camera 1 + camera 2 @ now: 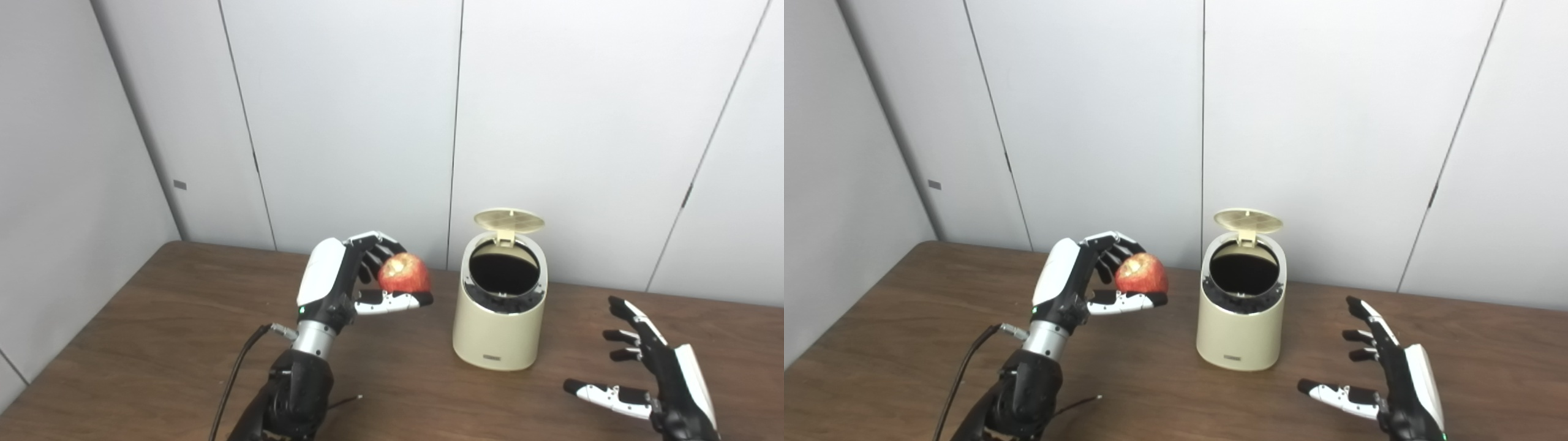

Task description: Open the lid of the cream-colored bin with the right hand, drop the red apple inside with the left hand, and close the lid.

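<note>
Your left hand is raised above the table, fingers and thumb clamped on the apple. You can see the apple sitting between the curled fingers above and the thumb beneath it, held clear of the tabletop and just left of the bin, about level with its rim but not yet over the opening.

The bin stands upright on the table near the back wall. Its lid is already flipped up on the rear hinge, standing behind and above the opening, so you look straight down into the dark inside.

Your right hand hovers low over the table to the right of the bin and nearer to you, well apart from it. Its fingers are spread wide and the thumb points left toward the bin; it holds nothing and touches nothing.

A dark cable runs along your left forearm down to the bottom edge.
</note>
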Controlling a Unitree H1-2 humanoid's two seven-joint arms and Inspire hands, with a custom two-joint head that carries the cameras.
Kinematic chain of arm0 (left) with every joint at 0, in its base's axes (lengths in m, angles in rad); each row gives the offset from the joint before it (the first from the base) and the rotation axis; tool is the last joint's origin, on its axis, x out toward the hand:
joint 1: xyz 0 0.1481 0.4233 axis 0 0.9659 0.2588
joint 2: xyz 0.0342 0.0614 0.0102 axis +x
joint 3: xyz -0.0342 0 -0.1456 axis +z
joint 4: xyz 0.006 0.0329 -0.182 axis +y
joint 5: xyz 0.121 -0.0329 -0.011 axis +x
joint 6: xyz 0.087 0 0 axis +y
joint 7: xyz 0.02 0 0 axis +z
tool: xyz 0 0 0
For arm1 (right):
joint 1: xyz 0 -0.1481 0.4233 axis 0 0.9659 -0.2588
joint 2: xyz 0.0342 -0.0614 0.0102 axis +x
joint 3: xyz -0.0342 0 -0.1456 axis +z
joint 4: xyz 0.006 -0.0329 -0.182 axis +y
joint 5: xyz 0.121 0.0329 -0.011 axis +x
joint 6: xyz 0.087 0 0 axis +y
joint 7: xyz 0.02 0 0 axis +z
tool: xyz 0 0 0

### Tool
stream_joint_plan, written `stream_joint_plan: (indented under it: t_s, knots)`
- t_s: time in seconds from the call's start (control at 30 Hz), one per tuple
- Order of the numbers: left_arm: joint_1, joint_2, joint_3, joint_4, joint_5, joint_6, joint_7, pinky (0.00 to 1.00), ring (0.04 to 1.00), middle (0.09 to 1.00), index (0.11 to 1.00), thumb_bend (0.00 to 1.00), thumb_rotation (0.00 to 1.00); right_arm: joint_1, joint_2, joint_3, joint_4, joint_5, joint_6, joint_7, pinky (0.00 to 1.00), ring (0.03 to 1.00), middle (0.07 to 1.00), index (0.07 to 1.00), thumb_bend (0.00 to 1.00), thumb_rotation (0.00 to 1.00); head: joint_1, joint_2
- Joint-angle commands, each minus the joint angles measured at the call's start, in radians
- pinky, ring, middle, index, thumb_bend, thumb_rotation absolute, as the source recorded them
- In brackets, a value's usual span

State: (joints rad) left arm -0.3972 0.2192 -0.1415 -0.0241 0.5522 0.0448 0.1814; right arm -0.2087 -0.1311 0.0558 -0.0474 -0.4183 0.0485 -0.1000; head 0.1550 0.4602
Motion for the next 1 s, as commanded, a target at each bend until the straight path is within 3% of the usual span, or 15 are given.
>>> stream_joint_plan:
  t_s: [0.0,0.43,0.73,0.97]
  knots:
    - [-0.058,-0.009,0.002,-0.052,0.018,0.000,-0.007,0.32,0.413,0.505,0.525,0.50,0.00,-0.035,0.000,0.002,-0.018,-0.004,-0.044,-0.020,0.60,0.740,0.866,0.863,0.75,0.11,-0.001,-0.001]
    - [-0.106,-0.056,-0.003,-0.103,0.041,-0.006,-0.049,0.33,0.410,0.495,0.532,0.50,0.00,-0.041,0.024,0.009,0.003,-0.017,-0.055,-0.046,0.62,0.737,0.867,0.859,0.76,0.11,-0.037,-0.018]
    - [-0.129,-0.072,-0.027,-0.053,0.062,-0.066,-0.038,0.34,0.415,0.498,0.529,0.50,0.00,-0.043,0.036,0.014,0.014,-0.024,-0.070,-0.065,0.61,0.742,0.869,0.859,0.76,0.11,-0.057,-0.027]
    - [-0.150,-0.087,-0.055,0.024,0.122,-0.113,0.011,0.36,0.417,0.492,0.529,0.50,0.00,-0.047,0.043,0.019,0.020,-0.032,-0.070,-0.082,0.61,0.739,0.867,0.856,0.76,0.14,-0.076,-0.030]
